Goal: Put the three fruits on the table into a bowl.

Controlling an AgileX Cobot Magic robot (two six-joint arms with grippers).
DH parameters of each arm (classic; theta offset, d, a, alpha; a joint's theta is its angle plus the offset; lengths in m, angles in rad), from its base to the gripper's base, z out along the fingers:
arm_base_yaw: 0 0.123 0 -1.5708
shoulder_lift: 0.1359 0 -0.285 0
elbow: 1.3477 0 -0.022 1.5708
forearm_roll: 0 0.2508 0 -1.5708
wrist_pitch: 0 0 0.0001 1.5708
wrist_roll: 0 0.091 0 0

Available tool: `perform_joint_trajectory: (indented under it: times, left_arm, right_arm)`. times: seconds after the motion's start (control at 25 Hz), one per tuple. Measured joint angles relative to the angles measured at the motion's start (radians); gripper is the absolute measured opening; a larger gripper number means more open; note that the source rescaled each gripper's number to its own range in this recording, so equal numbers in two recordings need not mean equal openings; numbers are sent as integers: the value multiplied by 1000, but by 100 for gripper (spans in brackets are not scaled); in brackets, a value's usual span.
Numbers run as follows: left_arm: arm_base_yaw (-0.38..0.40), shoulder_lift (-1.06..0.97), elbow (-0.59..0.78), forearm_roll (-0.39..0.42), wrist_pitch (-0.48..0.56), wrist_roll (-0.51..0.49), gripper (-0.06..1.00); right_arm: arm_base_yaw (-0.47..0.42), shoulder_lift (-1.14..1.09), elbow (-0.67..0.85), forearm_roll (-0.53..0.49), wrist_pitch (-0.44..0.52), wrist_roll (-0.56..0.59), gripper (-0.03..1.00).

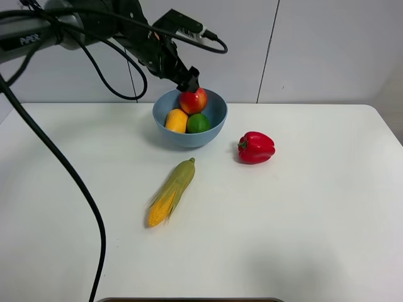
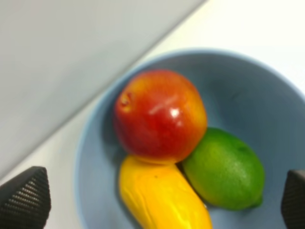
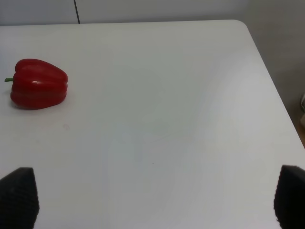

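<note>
The light-blue bowl (image 1: 189,139) stands at the back middle of the white table (image 1: 302,220). All three fruits lie inside it: the red apple (image 1: 193,100) rests on top at the back, with the orange-yellow fruit (image 1: 176,120) and the green lime (image 1: 199,123) in front of it. My left gripper (image 1: 191,83) hovers just above the apple, open and holding nothing. The left wrist view shows the apple (image 2: 159,114), lime (image 2: 224,169) and yellow fruit (image 2: 162,198) in the bowl (image 2: 248,95), between wide-spread fingertips (image 2: 26,200). My right gripper (image 3: 152,198) is open over bare table.
A red bell pepper (image 1: 255,148) sits right of the bowl, and is also in the right wrist view (image 3: 38,84). A corn cob in its green husk (image 1: 172,192) lies in front of the bowl. A black cable (image 1: 75,182) runs across the table's left side.
</note>
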Motion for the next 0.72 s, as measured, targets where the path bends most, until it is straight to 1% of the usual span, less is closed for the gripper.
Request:
perform_joint_trajectory:
  times: [0.16,0.32,0.52,0.72]
  left_arm:
    - [12,-102,0,5,30,0,97]
    - [42,-199,0,32,77,-16,98]
    - [97,-310,0,101,157,-64,97]
    - [160,-406,0,166,261,-103,97]
  right_arm:
    - [0,0,0,0,0,0,100]
    - [0,0,0,0,0,0,100]
    - [0,0,0,0,0,0,100]
    - [0,0,0,0,0,0,100]
